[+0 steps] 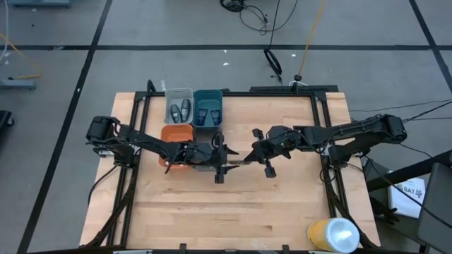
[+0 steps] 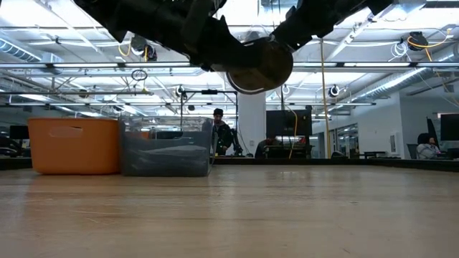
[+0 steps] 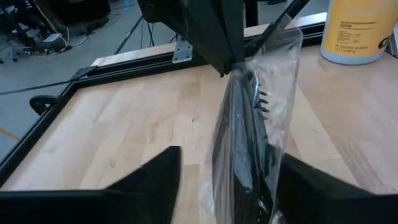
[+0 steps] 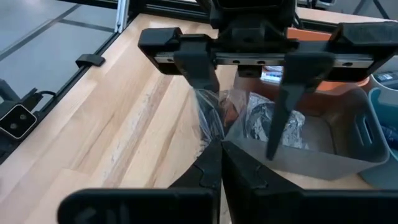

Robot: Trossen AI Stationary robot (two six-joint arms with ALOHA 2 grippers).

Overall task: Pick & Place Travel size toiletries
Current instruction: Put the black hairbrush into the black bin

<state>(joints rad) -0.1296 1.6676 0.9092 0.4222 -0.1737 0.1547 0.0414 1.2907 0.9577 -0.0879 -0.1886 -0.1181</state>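
A clear plastic packet [image 3: 249, 124] with a dark toothed item inside is held in the air near the table's middle [image 1: 240, 159]. My right gripper [image 4: 219, 158] is shut on it, reaching in from the right [image 1: 248, 158]. My left gripper [image 3: 230, 186] faces it from the left [image 1: 230, 161]; it is open, with a finger on each side of the packet. Dark oval bottles lie in the grey bin [image 1: 179, 107] and dark blue packets in the teal bin [image 1: 209, 109]. More wrapped items lie in the clear bin [image 4: 292, 130]. My right gripper pinches one end of the clear packet [image 4: 208, 121] between its two fingers, coming level from the table's right side. The packet is lifted clear of the table and stretches away from the fingertips toward the left gripper. My left gripper: whether either finger [image 4: 199, 71] touches the packet, I cannot tell.
The orange bin [image 1: 176, 135] and clear bin [image 2: 166, 150] stand just behind the left gripper, with the grey and teal bins farther back. A big yellow cylinder [image 1: 332, 236] lies at the near right corner. Bare wood [image 1: 233, 212] lies near the front. A person [image 2: 221, 132] stands far behind the table.
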